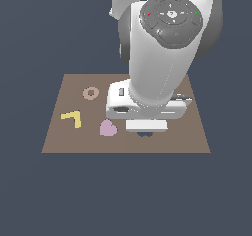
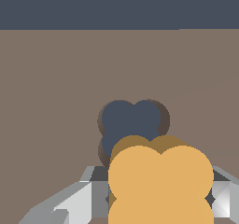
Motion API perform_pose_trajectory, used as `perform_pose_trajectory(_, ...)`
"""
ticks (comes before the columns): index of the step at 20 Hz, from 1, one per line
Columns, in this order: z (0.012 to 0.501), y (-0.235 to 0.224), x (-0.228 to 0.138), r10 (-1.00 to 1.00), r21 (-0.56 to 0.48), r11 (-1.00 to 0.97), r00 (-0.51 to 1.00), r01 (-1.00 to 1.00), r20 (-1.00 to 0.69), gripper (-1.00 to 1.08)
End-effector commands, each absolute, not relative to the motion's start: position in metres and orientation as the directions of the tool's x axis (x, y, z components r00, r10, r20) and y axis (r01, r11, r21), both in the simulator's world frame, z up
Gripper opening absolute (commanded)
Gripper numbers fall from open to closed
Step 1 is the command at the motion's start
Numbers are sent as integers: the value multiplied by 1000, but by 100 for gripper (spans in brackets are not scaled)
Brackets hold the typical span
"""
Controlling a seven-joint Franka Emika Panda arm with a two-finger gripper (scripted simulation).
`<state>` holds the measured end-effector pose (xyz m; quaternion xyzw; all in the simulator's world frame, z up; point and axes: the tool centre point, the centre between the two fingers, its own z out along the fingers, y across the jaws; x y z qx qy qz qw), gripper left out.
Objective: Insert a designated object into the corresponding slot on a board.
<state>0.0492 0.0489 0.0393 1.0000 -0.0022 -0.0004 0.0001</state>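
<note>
The orange four-lobed piece (image 2: 160,181) is held between my gripper's grey fingers (image 2: 88,197); the gripper (image 2: 156,195) is shut on it. In the wrist view the dark clover-like slot (image 2: 130,122) lies in the brown board (image 2: 56,101) just beyond the piece, partly covered by it. In the exterior view my gripper (image 1: 146,126) hangs low over the board (image 1: 64,141). Only a thin orange strip (image 1: 142,119) shows under the hand, and a sliver of the slot (image 1: 143,133) shows below the fingers.
On the board a pink heart (image 1: 108,128) lies just to the exterior view's left of the gripper. A yellow L-shaped piece (image 1: 72,117) and a tan ring (image 1: 91,93) lie farther left. The arm hides the board's middle and back right.
</note>
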Motion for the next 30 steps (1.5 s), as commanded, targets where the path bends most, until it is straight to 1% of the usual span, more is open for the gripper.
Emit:
perform_pose_trajectory(1,40,52,58,-1,0,-1000,1000,-1,-1,-100)
perform_pose_trajectory(8,41,58,71,4,0,-1000,1000,4,-1,-100)
perform_pose_trajectory(20,31,58,72,6,0,-1000,1000,6,-1,-100)
perform_pose_trajectory(21,31,58,72,6,0,-1000,1000,6,-1,100)
perform_pose_trajectory(30,31,58,72,6,0,-1000,1000,6,-1,100)
